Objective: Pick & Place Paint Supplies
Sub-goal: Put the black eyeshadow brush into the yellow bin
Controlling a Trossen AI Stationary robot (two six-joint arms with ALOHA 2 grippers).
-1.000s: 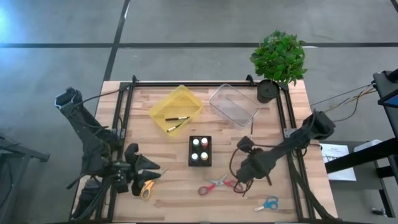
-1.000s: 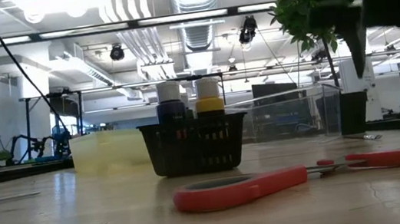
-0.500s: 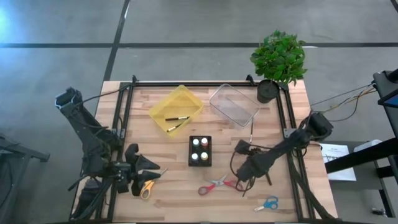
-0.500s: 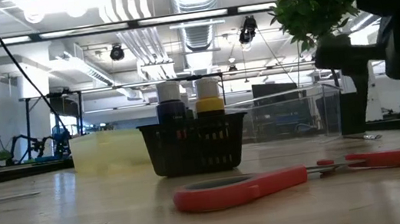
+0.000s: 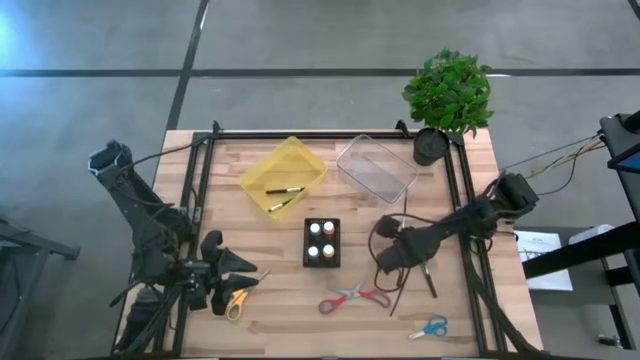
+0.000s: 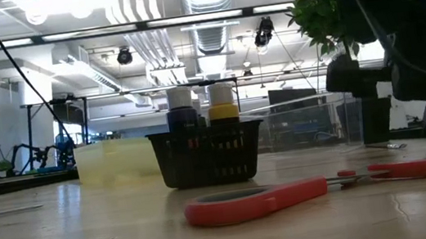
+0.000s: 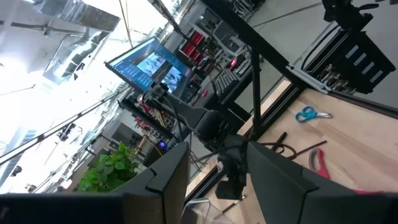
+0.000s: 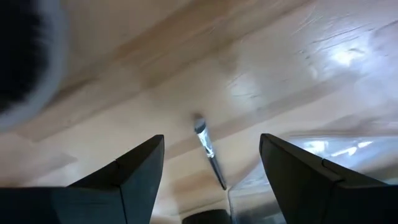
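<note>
A potted plant (image 5: 449,97) (leafy, dark pot) stands at the wooden table's (image 5: 280,310) far corner.

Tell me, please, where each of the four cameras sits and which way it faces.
High view: above the table, facing straight down; shows both arms, the left gripper by the yellow scissors, and the right gripper.
Low view: at table-top height, facing level past the red scissors to the black basket; the right arm shows.
Left wrist view: on the left wrist, facing the right arm; its own open fingers show.
Right wrist view: on the right wrist, facing a brush; its own open fingers show.
Shared: the high and low views both show the red scissors.
</note>
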